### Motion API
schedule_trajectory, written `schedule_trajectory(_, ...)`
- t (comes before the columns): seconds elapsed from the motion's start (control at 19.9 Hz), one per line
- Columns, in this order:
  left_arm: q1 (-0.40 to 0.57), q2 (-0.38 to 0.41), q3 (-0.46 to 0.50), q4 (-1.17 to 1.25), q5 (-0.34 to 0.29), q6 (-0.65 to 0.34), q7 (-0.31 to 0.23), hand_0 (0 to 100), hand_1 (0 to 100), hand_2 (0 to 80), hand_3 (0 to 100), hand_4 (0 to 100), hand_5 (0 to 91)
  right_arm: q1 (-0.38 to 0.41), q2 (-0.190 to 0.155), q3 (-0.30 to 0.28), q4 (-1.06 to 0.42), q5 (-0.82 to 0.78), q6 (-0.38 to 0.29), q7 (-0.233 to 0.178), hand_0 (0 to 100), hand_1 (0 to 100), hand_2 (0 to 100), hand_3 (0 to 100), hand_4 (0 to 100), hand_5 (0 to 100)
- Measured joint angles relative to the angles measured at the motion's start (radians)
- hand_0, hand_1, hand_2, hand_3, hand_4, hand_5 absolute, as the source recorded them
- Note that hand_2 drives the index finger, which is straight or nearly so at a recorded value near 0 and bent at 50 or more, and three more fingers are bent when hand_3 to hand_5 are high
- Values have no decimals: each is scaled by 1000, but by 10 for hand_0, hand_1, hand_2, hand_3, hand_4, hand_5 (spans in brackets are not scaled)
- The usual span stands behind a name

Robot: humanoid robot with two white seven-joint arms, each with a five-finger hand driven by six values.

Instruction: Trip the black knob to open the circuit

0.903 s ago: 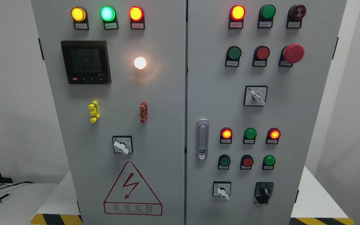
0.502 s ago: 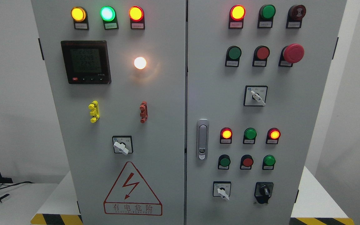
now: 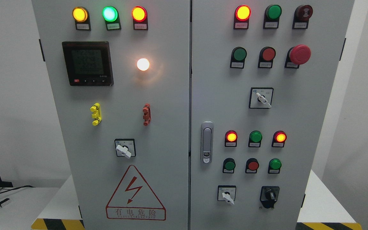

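Across the left door, the meter glows beside a white lamp; low on the right door sits the black knob (untouched), with neither robot hand visible, so their state is unknowable.

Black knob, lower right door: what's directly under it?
Under the black knob only bare grey door panel shows, down to the picture's bottom edge. No label plate is visible there. Anything behind the door is hidden.

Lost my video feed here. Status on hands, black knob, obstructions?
No robot hand in view, left or right. Black knob untouched, low on the right door. Nothing in front of it.
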Motion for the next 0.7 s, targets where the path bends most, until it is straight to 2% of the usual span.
schedule_trajectory(0.7,0,0,0,0,0,0,0,120,389,0,0,0,0,249,-10,2,-374,47,-1,-2,115,330,205,420,376,334)
